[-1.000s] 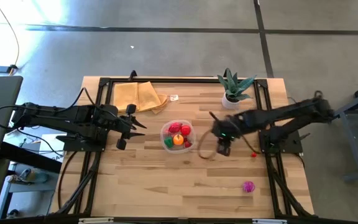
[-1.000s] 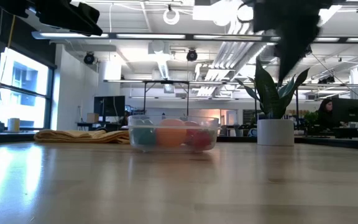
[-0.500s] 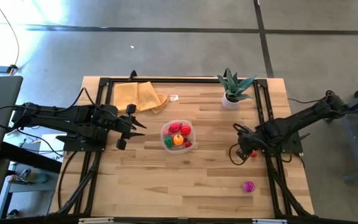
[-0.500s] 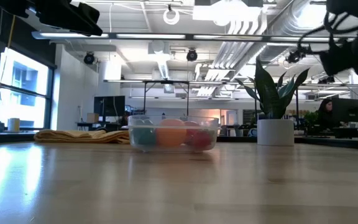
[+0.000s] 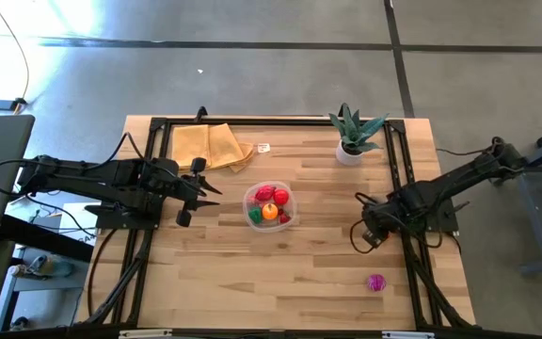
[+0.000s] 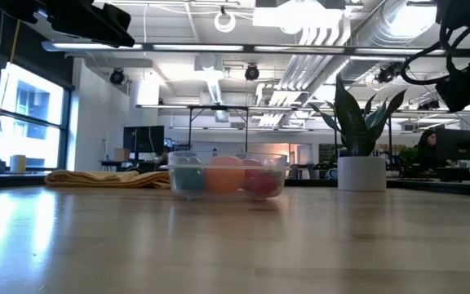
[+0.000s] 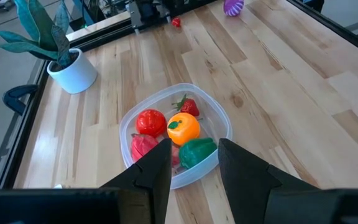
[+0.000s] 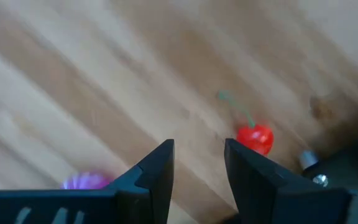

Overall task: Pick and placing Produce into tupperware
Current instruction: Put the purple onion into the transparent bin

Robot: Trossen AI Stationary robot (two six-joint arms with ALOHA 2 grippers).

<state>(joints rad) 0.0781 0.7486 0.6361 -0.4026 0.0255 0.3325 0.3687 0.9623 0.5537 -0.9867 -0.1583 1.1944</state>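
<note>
Produce sits mostly inside the clear container [image 5: 269, 206] at the middle of the counter [image 5: 252, 273]: a red tomato-like ball [image 7: 150, 121], a strawberry [image 7: 188, 106], an orange fruit with a green stem [image 7: 183, 128], a green pepper [image 7: 197, 151] and a dull red piece [image 7: 143, 147] against the near wall. The container is shallow, see-through, with rounded corners; from counter level its contents show as blurred green, orange and red shapes [image 6: 227, 174].

Two pieces lie outside it. A small red cherry with a thin green stem [image 8: 254, 137] rests on the wood just ahead of the right tool [image 8: 199, 165], slightly to one side of its gap. A magenta ridged piece [image 5: 375, 282] lies farther off, toward the counter's front edge, well apart from the right tool [image 5: 372, 226].

The right tool's fingers are spread and grip nothing. The left tool [image 7: 192, 163] waits beside the container, pointing at it, fingers also apart and empty.

A potted plant [image 5: 352, 133] and a folded tan cloth [image 5: 210, 146] stand at the back of the counter.
</note>
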